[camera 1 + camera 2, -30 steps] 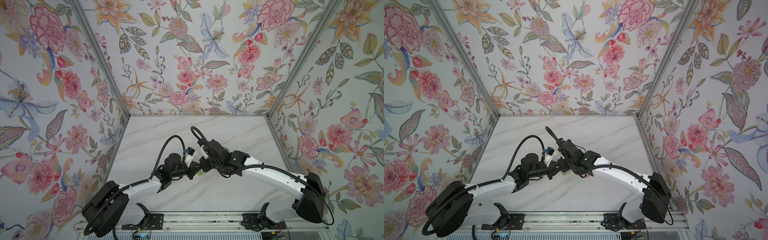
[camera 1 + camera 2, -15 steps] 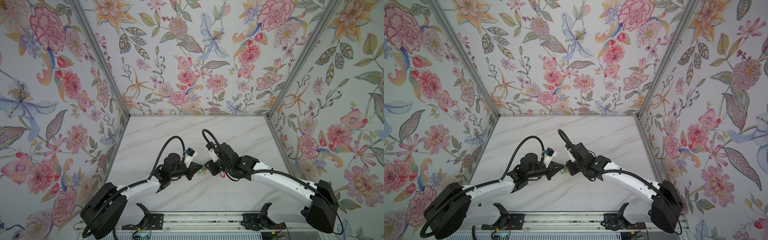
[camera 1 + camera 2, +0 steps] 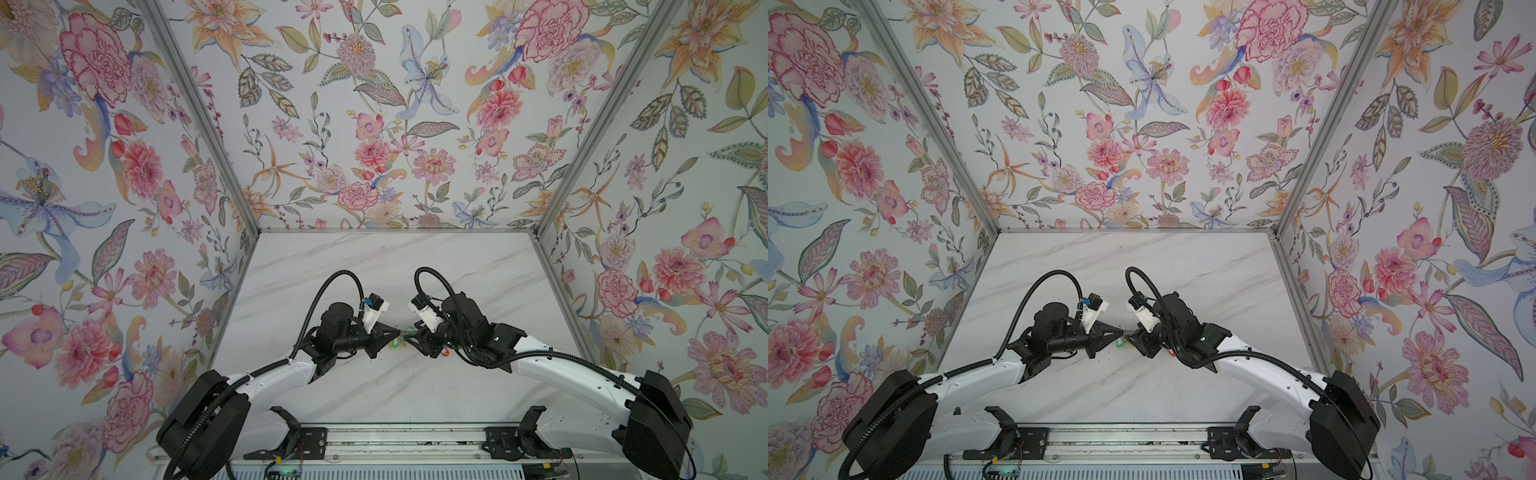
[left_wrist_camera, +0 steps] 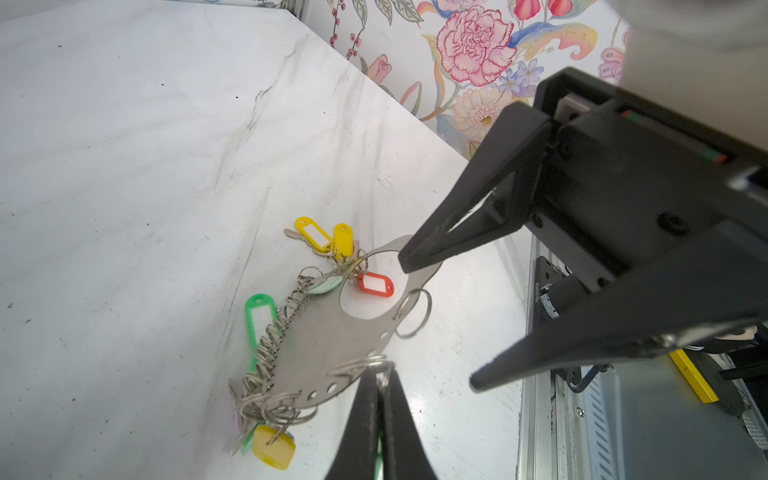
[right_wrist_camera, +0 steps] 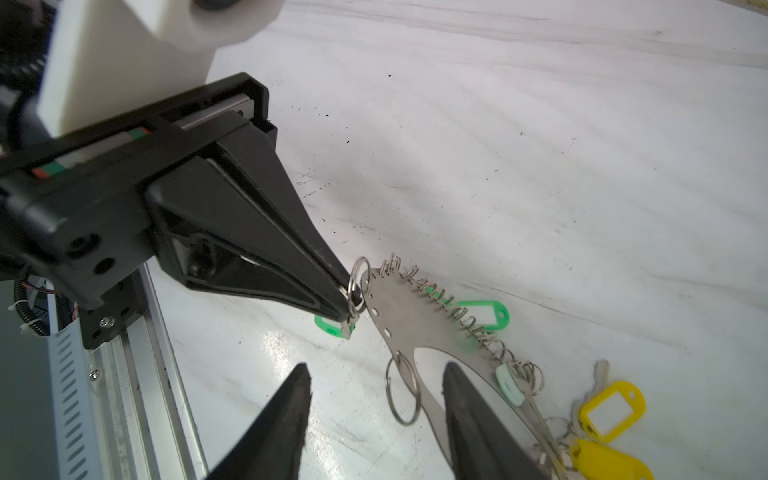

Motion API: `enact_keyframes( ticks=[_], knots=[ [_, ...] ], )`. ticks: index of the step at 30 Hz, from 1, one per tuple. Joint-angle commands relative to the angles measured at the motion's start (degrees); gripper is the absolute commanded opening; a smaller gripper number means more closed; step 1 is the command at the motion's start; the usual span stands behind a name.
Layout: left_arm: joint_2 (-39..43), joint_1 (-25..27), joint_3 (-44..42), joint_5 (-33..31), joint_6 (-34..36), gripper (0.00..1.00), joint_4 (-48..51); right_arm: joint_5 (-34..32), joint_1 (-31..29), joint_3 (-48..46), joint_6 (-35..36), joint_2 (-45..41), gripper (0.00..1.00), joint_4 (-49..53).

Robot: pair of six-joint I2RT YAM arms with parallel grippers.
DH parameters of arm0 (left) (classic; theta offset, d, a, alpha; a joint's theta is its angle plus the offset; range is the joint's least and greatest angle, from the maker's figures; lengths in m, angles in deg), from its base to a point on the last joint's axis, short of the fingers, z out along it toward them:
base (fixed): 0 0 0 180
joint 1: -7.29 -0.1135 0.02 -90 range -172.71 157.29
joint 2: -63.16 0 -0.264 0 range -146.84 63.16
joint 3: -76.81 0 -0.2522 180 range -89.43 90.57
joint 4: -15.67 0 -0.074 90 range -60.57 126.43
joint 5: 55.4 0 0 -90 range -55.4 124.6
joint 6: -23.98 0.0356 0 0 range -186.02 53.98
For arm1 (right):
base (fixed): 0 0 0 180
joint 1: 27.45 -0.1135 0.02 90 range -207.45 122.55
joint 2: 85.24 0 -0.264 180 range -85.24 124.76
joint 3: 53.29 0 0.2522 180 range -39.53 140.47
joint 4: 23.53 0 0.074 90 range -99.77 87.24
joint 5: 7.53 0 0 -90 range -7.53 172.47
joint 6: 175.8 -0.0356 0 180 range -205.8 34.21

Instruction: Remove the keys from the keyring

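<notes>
Keyring (image 4: 328,345) anchored by my left gripper (image 5: 345,307), clamped on a rim wire ring (image 4: 368,362); right gripper (image 5: 376,370) open, empty, likely lining up a pull

No legible txt, brand or nr in any view. White inserts of the yellow tag (image 4: 314,233), red-orange tag (image 4: 375,285) and green tag (image 4: 261,318) show no writing. Small white sticker (image 4: 537,292) in left wrist view has print, but it's too tiny to read.
</notes>
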Motion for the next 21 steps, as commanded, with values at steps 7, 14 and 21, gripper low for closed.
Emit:
enact_keyframes(
  ticks=[7,14,21],
  knots=[
    [2.4,-1.7,0.6,4.6,-1.5,0.00,-0.6,2.5,0.6,1.9,4.3,4.2,0.40,-2.5],
    [1.9,-2.8,0.2,5.7,-3.0,0.00,-1.8,-1.6,-0.8,2.7,5.6,4.6,0.14,-2.3],
    [1.7,-4.0,-0.4,6.0,-3.6,0.00,-1.8,-11.3,-3.0,1.6,7.3,1.8,0.04,-0.7]
  ],
)
